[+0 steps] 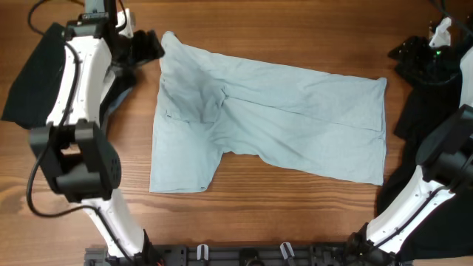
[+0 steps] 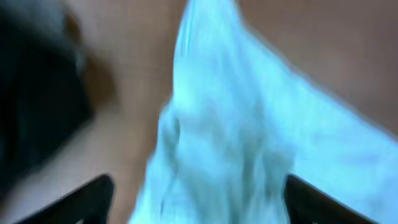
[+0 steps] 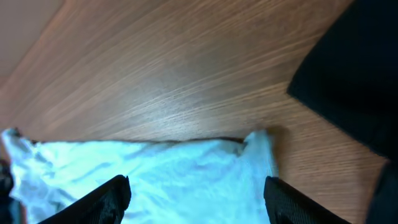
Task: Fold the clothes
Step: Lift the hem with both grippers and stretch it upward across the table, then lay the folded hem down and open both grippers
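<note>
Overhead view: the wooden table carries the pale blue T-shirt spread across its middle. Its left part is creased over itself and one sleeve points near, probably laid out so the corners can be reached for folding. A black garment lies far left under the left arm, and a second black garment lies at the right edge, both clear of the shirt. The left gripper hovers at the shirt's far left corner, fingers spread with the cloth below them, though its own view is blurred. The right gripper is released near the far right corner.
</note>
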`<control>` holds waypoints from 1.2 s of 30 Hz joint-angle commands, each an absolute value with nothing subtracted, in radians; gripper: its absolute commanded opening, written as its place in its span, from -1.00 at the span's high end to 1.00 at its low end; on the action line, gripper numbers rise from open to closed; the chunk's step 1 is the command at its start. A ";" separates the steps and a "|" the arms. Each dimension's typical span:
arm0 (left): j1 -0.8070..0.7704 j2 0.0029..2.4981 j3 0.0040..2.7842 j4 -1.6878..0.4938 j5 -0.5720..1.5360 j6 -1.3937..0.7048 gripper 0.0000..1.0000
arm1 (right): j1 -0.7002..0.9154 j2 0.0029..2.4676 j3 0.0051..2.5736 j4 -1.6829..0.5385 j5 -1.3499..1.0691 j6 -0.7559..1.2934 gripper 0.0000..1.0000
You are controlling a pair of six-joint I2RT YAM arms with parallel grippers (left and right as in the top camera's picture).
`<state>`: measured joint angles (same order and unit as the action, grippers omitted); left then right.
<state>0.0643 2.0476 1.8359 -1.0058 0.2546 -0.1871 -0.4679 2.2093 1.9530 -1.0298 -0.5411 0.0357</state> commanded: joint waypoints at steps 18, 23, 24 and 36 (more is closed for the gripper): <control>0.058 2.046 1.386 -0.991 0.083 -0.164 -0.03 | -0.444 2.164 1.928 -1.360 -0.415 0.025 -0.44; 0.060 2.046 1.302 -0.908 0.105 -0.163 0.66 | -0.443 2.164 1.896 -1.356 -0.414 0.025 -0.42; 0.064 2.046 1.299 -0.920 0.086 -0.164 0.85 | -0.442 2.164 1.886 -1.356 -0.415 0.025 -0.43; 0.285 2.039 1.304 -1.072 0.177 -0.215 0.74 | -0.447 2.164 1.639 -1.313 -0.275 0.074 -0.39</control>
<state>0.2699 2.0308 1.3079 -1.1095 -0.0116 -0.2852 -0.4477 2.1921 1.6722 -1.2968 -0.3454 0.0490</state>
